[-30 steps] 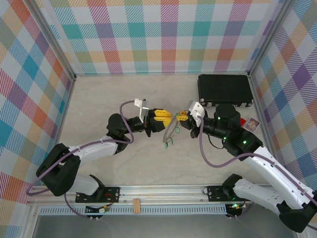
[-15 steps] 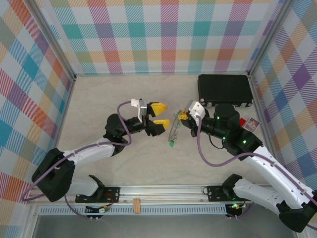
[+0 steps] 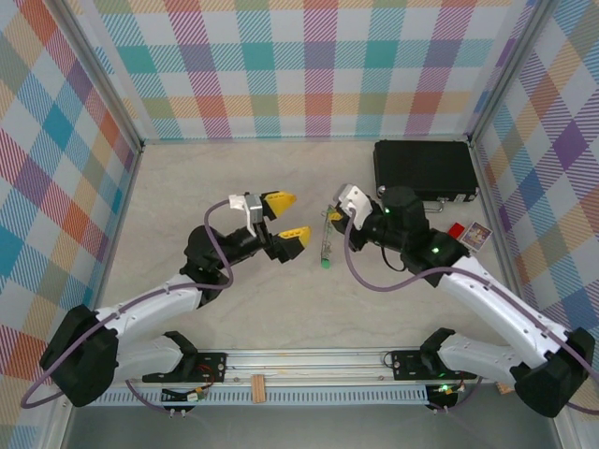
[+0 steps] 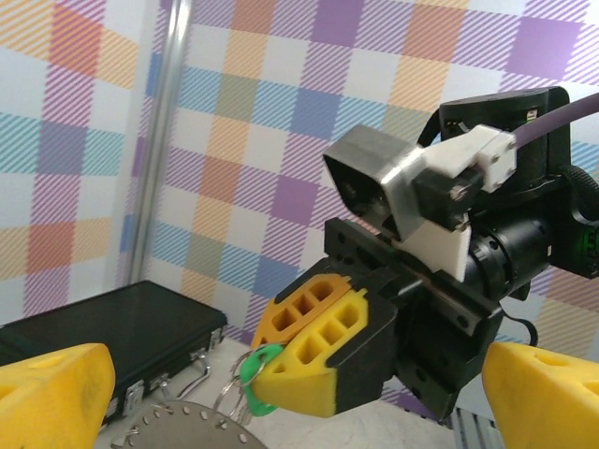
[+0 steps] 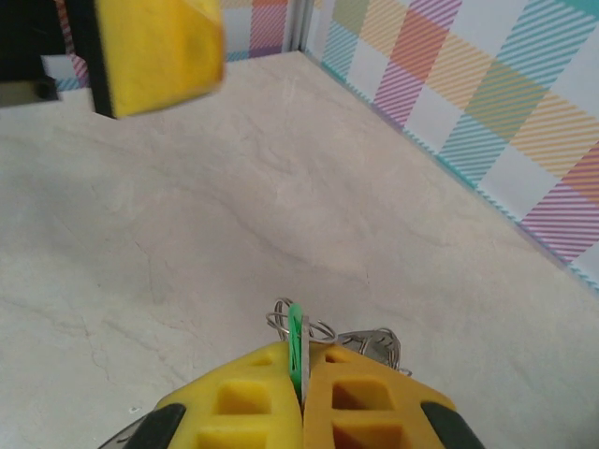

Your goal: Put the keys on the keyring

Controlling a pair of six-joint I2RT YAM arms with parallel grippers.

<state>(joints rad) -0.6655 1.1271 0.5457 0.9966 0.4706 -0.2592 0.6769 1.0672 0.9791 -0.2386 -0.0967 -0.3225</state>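
The right pincer (image 3: 333,217), just left of the black rectangular case (image 3: 426,168), is clenched on the large thin flat grey metal keyring (image 3: 325,241). The ring hangs edge-on from its yellow fingertips over the pale marbled counter (image 3: 187,187), with a bright green plastic key tag (image 3: 324,264) at its lower end. Farther left of the case, the left pincer (image 3: 285,220) is released, its yellow jaws spread wide, facing the ring and apart from it.
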